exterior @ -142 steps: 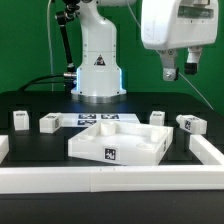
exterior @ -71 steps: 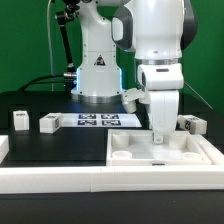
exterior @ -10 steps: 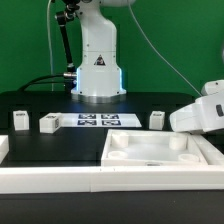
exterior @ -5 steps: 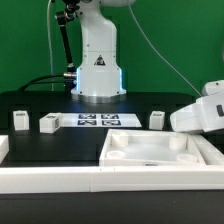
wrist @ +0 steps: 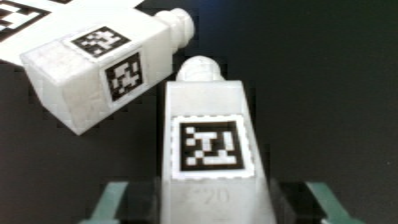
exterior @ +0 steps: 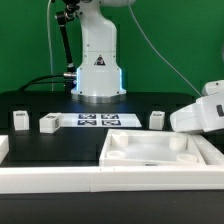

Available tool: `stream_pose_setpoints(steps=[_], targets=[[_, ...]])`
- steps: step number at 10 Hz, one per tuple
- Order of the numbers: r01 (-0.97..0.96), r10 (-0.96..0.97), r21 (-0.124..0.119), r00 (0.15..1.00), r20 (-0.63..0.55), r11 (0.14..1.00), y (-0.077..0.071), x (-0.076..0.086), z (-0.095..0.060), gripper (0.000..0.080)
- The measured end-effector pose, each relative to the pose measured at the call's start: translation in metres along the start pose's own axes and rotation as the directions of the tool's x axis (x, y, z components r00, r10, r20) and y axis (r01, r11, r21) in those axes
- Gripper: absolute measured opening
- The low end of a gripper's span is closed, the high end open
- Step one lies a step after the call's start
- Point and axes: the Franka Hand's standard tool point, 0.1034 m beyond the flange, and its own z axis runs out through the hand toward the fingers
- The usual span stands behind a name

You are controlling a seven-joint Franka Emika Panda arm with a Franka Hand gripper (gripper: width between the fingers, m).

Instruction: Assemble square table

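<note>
The white square tabletop (exterior: 160, 150) lies rim up on the black table at the exterior view's front right. In the wrist view my gripper (wrist: 214, 203) is closed on a white tagged leg (wrist: 214, 130) that lies flat. A second tagged leg (wrist: 98, 62) lies at an angle just beyond it, close to its tip. In the exterior view my white hand (exterior: 200, 112) is low at the right edge, and its fingers are hidden. Three more legs (exterior: 19, 119) (exterior: 49, 123) (exterior: 157, 119) are on the table.
The marker board (exterior: 100, 120) lies in front of the robot base (exterior: 98, 70). A long white rail (exterior: 60, 180) runs along the front edge and up the right side, right next to the tabletop.
My gripper has closed on the leg in the last second. Earlier the tabletop was shifted into the front right corner, and my arm then went from above it down to the right edge.
</note>
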Motion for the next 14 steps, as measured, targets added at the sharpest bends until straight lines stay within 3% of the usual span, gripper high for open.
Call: stream_pose_setpoints(steps=[3, 5, 7, 9, 12, 13, 14], targets=[[0.027, -0.026, 0.027, 0.999, -0.021, 0.999, 0.022, -0.030, -0.027, 0.0288], [0.039, -0.037, 0.056, 0.998, -0.051, 0.998, 0.046, -0.050, -0.044, 0.0290], [0.038, -0.034, 0.056, 0.996, -0.078, 0.998, 0.046, -0.045, -0.045, 0.0290], [0.049, -0.038, 0.046, 0.977, -0.208, 0.998, 0.051, -0.040, -0.057, 0.0290], [0.059, -0.041, 0.040, 0.933, -0.357, 0.997, 0.076, -0.057, -0.096, 0.0290], [0.049, -0.029, 0.034, 0.895, -0.446, 0.998, 0.080, -0.055, -0.108, 0.0290], [0.040, -0.022, 0.024, 0.858, -0.514, 0.999, 0.081, -0.053, -0.107, 0.0290]])
